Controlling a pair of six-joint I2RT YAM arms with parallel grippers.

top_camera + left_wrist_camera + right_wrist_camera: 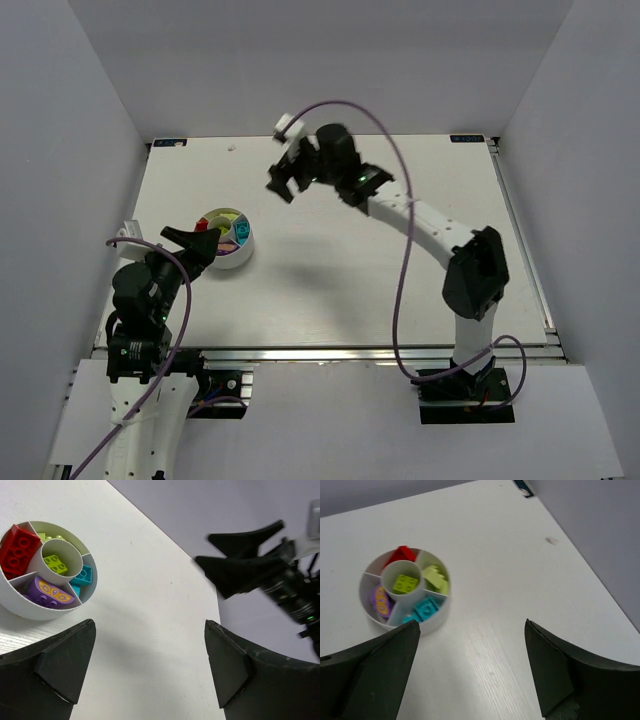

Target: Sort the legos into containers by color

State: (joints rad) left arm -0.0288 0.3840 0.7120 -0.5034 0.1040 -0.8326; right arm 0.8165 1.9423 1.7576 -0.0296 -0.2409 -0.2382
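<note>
The containers are wedge compartments of one round white dish at the table's left, with a small cup in its middle. In the left wrist view the dish holds red legos, a lime brick in the centre cup, another lime brick, a teal brick and a purple brick. The right wrist view shows the same dish with red, lime, teal and purple legos. My left gripper hangs open and empty beside the dish. My right gripper is open and empty, raised over the far middle.
The right arm reaches diagonally from its base at the near right toward the far middle of the white table. Grey walls enclose the table on three sides. No loose bricks show on the tabletop.
</note>
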